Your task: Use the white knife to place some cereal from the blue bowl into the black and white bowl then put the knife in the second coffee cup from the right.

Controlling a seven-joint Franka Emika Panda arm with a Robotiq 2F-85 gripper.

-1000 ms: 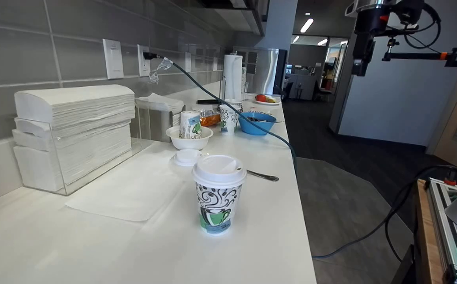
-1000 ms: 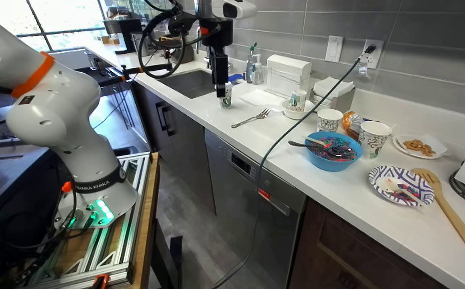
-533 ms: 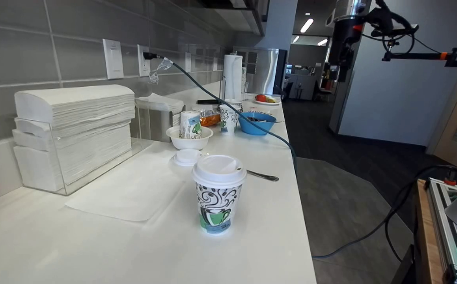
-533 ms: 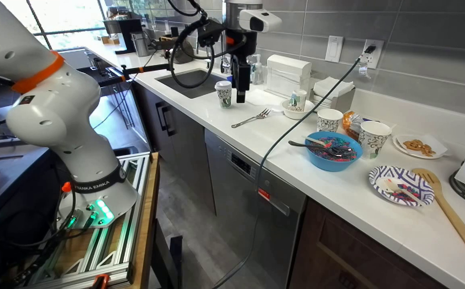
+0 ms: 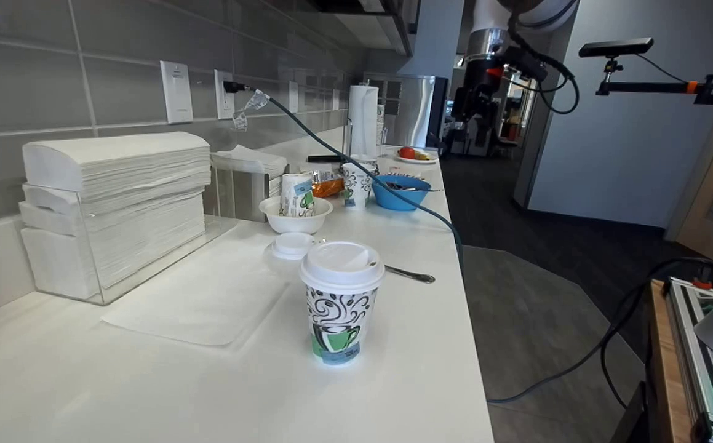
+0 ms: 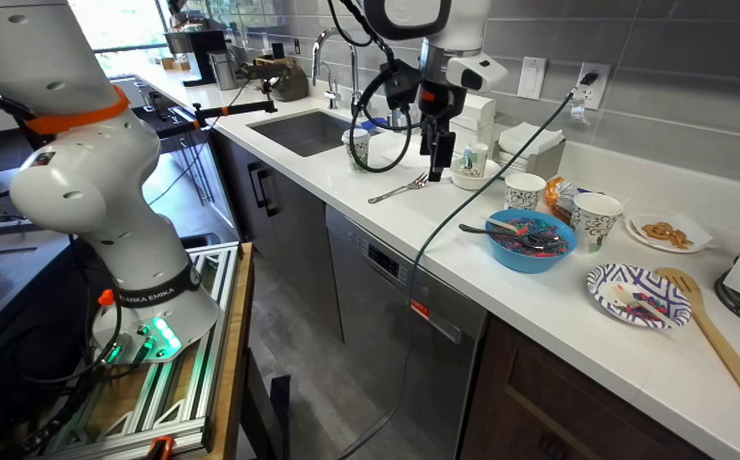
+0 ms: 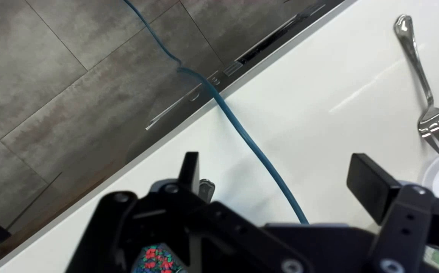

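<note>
Jaws: spread; in an exterior view, higher than and left of blue bowl. Its contents: coloured cereal, spoon, pale utensil. Patterned bowl, near blue bowl: coloured cereal, white utensil.

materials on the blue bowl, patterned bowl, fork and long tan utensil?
Blue bowl: probably plastic, smooth satin; uniform colour, no sharp reflections.
Patterned bowl: likely paper, going by thin rim and geometric print; finish unclear.
Fork: polished metal, bright mirror-like glints; alloy can't be told.
Tan utensil: wood or bamboo, fairly matte; warm tan colour, no strong shine.
</note>
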